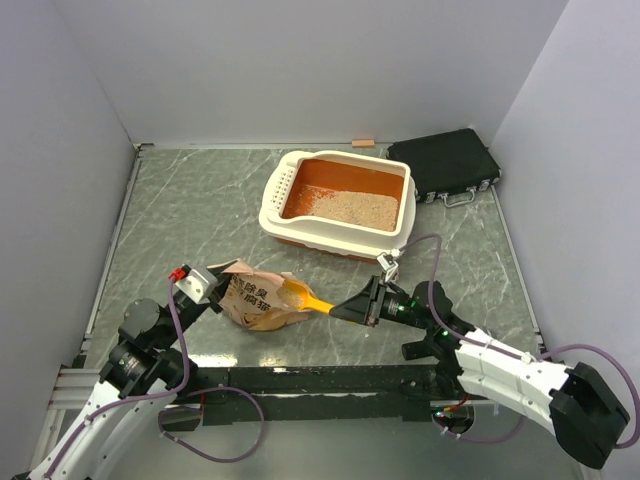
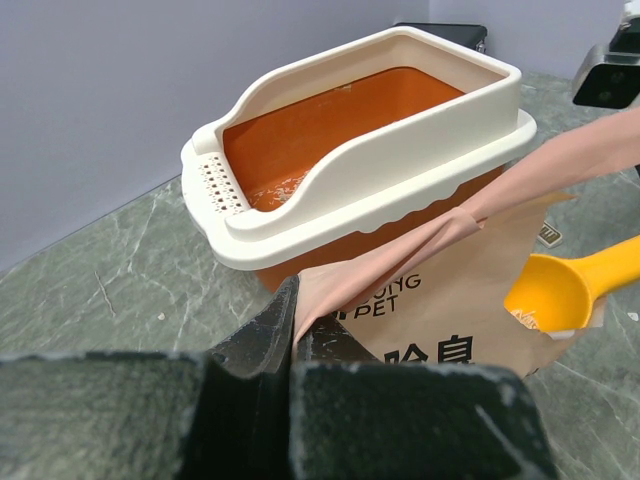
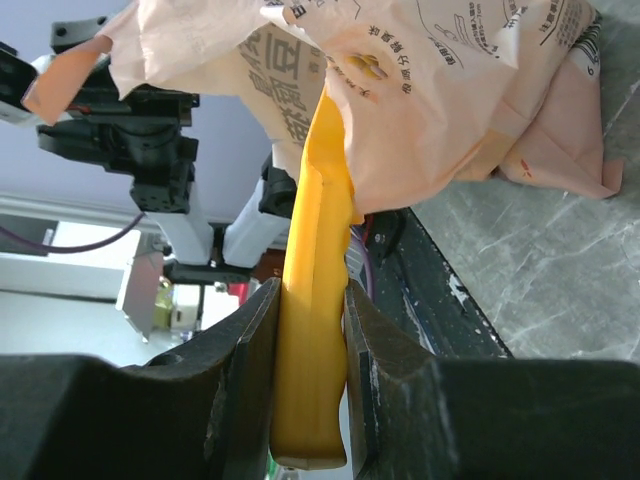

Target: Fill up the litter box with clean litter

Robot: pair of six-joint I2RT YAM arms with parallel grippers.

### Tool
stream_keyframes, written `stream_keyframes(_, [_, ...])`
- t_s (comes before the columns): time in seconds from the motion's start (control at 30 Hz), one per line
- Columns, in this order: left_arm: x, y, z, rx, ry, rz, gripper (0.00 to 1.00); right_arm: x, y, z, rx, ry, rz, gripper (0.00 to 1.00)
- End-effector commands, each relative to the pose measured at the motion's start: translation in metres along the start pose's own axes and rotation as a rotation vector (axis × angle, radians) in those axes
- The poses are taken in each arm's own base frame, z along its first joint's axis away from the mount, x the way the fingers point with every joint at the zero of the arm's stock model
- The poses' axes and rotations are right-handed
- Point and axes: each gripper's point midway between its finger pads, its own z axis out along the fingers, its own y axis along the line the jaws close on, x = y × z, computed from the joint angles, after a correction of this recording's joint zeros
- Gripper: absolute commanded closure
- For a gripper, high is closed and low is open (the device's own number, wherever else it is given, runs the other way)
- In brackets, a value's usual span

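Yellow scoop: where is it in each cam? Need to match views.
Top external: scoop at lower centre, bowl at the paper bag mouth, handle pointing towards the right arm.
Left wrist: scoop at the right edge, bowl against the paper bag.
Right wrist: scoop at centre, handle clamped in the right gripper, running up into the paper bag.
Shared landmark: the paper bag, in all three.
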Motion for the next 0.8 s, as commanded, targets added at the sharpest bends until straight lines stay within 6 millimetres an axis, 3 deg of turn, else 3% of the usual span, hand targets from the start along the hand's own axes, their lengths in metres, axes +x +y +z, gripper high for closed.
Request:
stream_keyframes(0.0, [-0.066, 0.004, -0.004, -0.009, -0.238, 0.023, 0.99, -0.01, 0.018, -0.009, -0.088, -0.076, 0.023, 1.0])
stream_keyframes(0.4, [-0.065, 0.003, -0.004, -0.003, -0.238, 0.024, 0.99, -0.02, 0.012, -0.029, -0.059, -0.21, 0.178, 1.0])
stream_keyframes(0.77, [-0.067, 0.006, -0.005, -0.021, -0.244, 0.025, 0.99, -0.016, 0.017, -0.035, -0.05, -0.197, 0.251, 1.0])
